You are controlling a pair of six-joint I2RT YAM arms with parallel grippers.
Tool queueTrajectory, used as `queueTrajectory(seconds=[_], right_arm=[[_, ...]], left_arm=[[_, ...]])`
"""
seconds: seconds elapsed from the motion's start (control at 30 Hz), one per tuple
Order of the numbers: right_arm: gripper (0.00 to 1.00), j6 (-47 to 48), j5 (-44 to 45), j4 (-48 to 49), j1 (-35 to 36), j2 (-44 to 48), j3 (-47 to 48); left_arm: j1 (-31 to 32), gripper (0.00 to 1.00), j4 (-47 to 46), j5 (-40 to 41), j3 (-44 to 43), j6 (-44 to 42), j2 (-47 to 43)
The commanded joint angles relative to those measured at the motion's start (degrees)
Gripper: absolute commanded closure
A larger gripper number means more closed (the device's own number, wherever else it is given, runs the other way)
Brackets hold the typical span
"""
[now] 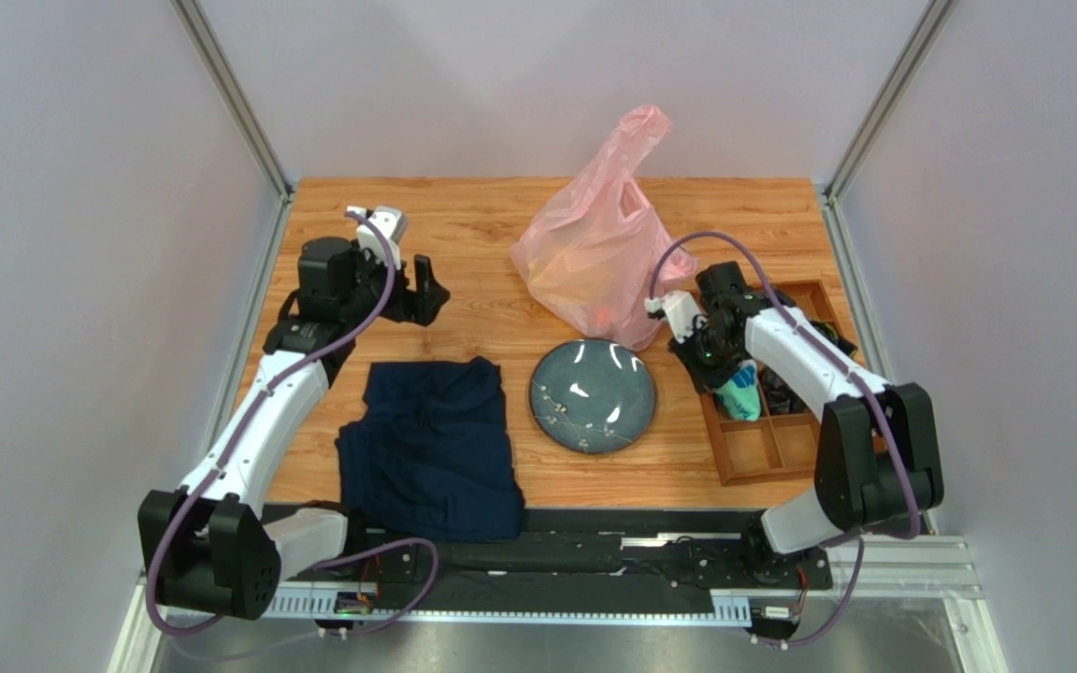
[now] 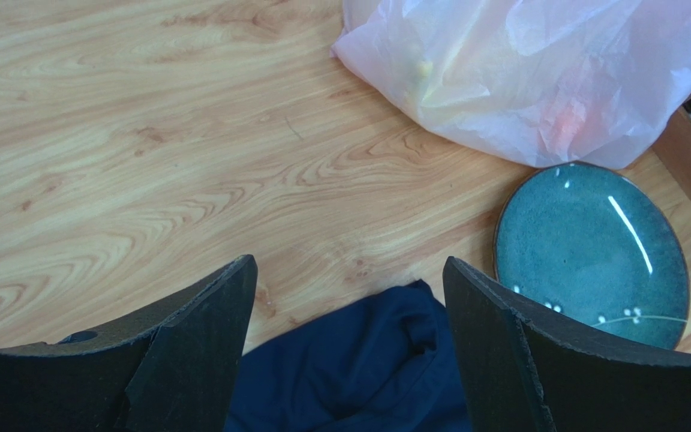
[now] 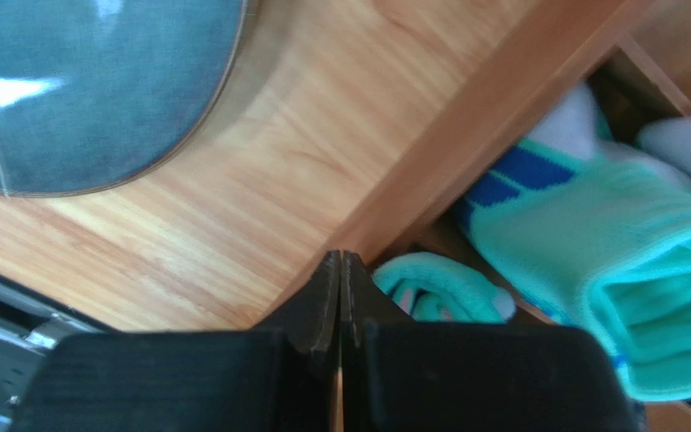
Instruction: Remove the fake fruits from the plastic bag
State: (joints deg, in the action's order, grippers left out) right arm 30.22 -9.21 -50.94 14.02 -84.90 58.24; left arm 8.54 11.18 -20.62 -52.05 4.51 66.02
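The pink plastic bag [image 1: 598, 239] stands slumped at the back middle of the table, its handles up. It also fills the upper right of the left wrist view [image 2: 520, 63]. Fake fruits show only as blurs through it: a yellow patch [image 2: 423, 72] and an orange-red patch [image 2: 567, 126]. My left gripper [image 1: 425, 290] is open and empty, left of the bag, over bare wood [image 2: 349, 270]. My right gripper [image 1: 710, 368] is shut and empty, right of the bag, above the wooden tray's left wall [image 3: 340, 261].
A dark grey-blue plate [image 1: 592, 397] lies just in front of the bag [image 2: 592, 252]. A folded navy cloth [image 1: 432, 442] lies front left [image 2: 367, 369]. A wooden compartment tray [image 1: 713, 435] at the right holds teal socks [image 3: 610, 234].
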Motion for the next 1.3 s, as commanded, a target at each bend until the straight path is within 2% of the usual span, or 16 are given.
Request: queueTrajectory(seconds=[0.0,0.27,0.37,0.4,0.43,0.47,0.53,0.57,0.63,0.7,0.8,1.0,1.07,1.17,1.27], right_arm=[[1.0,-2.1,7.6,7.3,-5.8,-3.9,2.6],[1.0,-1.7,14.5,9.0,-9.9,-7.7,6.5],[1.0,-2.3,10.0,5.9,-10.9,-6.8,8.9],[1.0,-2.2,3.3,4.5,-10.9,-6.1,9.8],[0.98,-2.4,0.5,1.4,-10.8,-4.1,12.2],[0.83,-3.0,-2.2,-0.2,-10.8,-3.3,13.4],[0.59,-5.7,-9.3,-4.7,-10.8,-1.5,17.5],[0.43,-7.1,-11.0,-5.7,-10.9,0.2,18.8],[0.33,-10.9,-15.3,-8.6,-10.8,1.5,22.5],[0.26,-13.0,-19.6,-9.9,-10.8,3.0,24.5],[0.22,-18.2,-23.8,-9.8,-10.9,3.3,28.0],[0.21,-29.9,-22.2,-4.4,-10.9,2.1,32.6],[0.23,-34.2,-20.1,-1.1,-10.9,1.7,33.9],[0.24,-37.6,-22.3,4.7,-10.3,-0.3,41.1],[0.24,-42.5,-19.0,12.6,-8.9,-4.6,49.3]], left_arm=[[0.3,0.15,0.1,-1.3,-5.2,-1.3,0.7],[0.3,0.15,-1.9,-2.3,-7.4,-0.6,4.0],[0.3,0.16,-1.3,-3.2,-9.5,-0.3,5.7],[0.3,0.16,-1.3,-3.4,-10.3,-0.3,5.9],[0.3,0.16,-1.4,-3.5,-10.8,-0.3,6.0],[0.4,0.16,-1.4,-3.5,-11.3,-0.7,6.2],[0.5,0.13,-0.7,-6.3,-14.8,-1.7,8.0],[0.7,0.12,0.9,-7.6,-16.7,-2.7,9.1],[1.6,0.02,3.9,-11.1,-25.3,-3.2,14.3],[2.2,0.01,8.3,-17.2,-35.5,-4.2,18.7],[3.2,0.01,11.1,-19.1,-47.9,-1.2,27.4],[5.3,0.01,4.9,-16.6,-58.7,7.9,37.7],[6.1,0.01,2.7,-15.9,-59.3,10.8,39.2],[6.8,0.01,2.8,-15.2,-59.2,11.0,38.8],[6.9,0.01,4.0,-15.0,-57.2,10.9,37.1]])
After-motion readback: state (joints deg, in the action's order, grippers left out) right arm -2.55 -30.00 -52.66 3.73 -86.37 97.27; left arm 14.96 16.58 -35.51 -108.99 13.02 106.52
